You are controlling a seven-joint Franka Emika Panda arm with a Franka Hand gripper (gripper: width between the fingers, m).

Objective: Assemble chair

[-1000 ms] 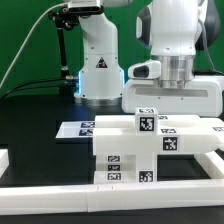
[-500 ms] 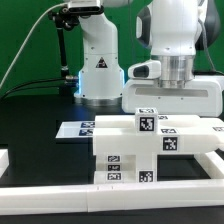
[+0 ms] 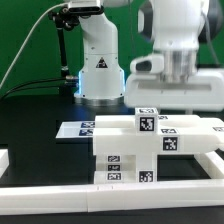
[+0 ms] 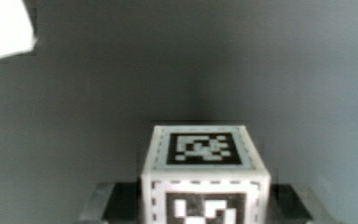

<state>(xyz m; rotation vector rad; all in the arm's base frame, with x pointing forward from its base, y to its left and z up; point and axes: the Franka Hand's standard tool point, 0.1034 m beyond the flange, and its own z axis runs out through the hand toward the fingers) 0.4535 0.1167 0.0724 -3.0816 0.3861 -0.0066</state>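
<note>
One chair point(image 3: 135, 150) assembly, white blocks stacked and tagged, stands at the front of the black desk point(image 3: 40, 110) against the low white rail point(image 3: 110, 188), with one marker board point(image 3: 85, 129) lying flat behind it. One robot arm point(image 3: 175, 60) hangs above; its claw is hidden in the exterior view, but it's clenched on a block. The wrist view looks down on one tagged block top point(image 4: 206, 150) over the dark surface, while the room behind has a green backdrop point(image 3: 25, 40).

Exterior view low, frontal; wrist view close overhead (blurry), the first on chair point(image 3: 150, 140) point(image 4: 204, 170), the second on a held block.

Robotics laboratory bench. A black table point(image 3: 30, 130) edged by a low white rail point(image 3: 20, 195) carries a white robot arm point(image 3: 95, 55), centre frame. Square black-and-white tags point(image 3: 147, 123) mark white parts at lower right.
</note>
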